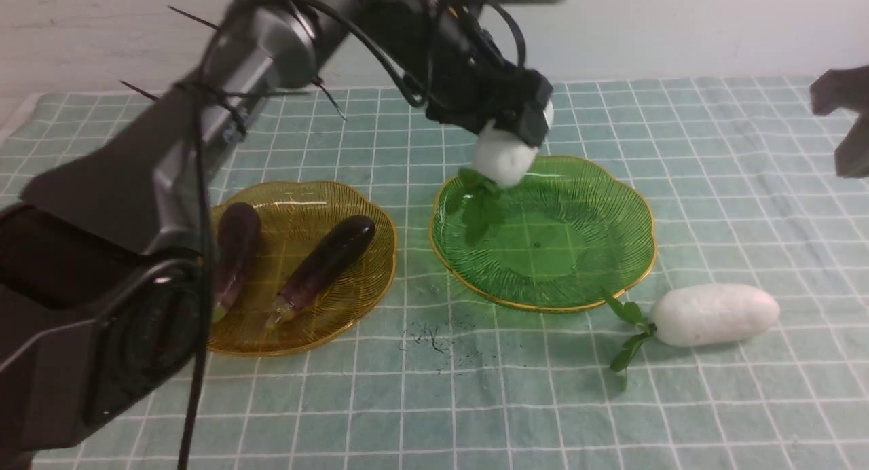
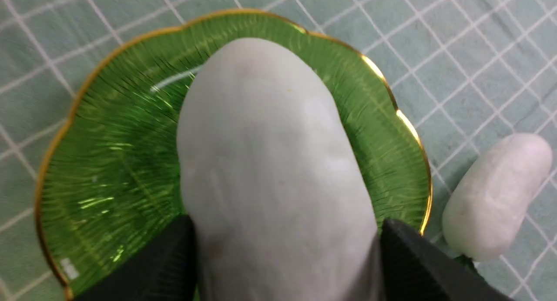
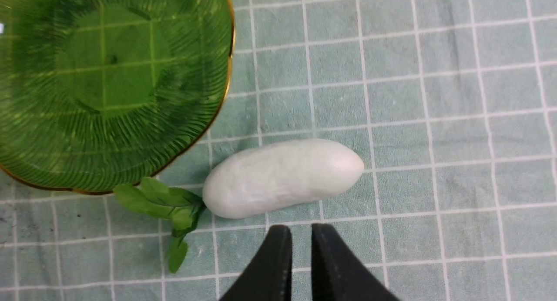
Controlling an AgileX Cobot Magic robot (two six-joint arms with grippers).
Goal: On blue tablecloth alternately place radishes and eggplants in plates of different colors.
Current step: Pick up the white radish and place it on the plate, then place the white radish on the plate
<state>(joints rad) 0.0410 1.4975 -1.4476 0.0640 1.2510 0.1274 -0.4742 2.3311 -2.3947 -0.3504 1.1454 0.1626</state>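
Clamped between the black fingers of the left gripper: a stubby white oval radish, gripped across its body and held in the air above the far-left edge of the translucent bright green ribbed plate with the scalloped gold rim. Green leaves dangling from the lower end, down over the plate's left side (touching the glass or not, cannot tell).

To the left, beside the green one but not touching it: a translucent amber-yellow ribbed plate, likewise gold-rimmed, carrying two long slim dark purple eggplants. Left eggplant partly hidden behind the left arm; right eggplant lying diagonally, pale stem end toward the near side. Side by side, apart from each other.

On the pale teal-green grid-lined tablecloth, just off the near-right rim of the green plate: a second white radish, lying flat, leafy sprig pointing left, close by the rim. Nearer, below the gap between the two plates: a small dark smudge.

Right gripper raised at the right edge of the scene, well above the cloth and the second white radish; fingertips almost together, only a thin slit between them, gripping nothing.
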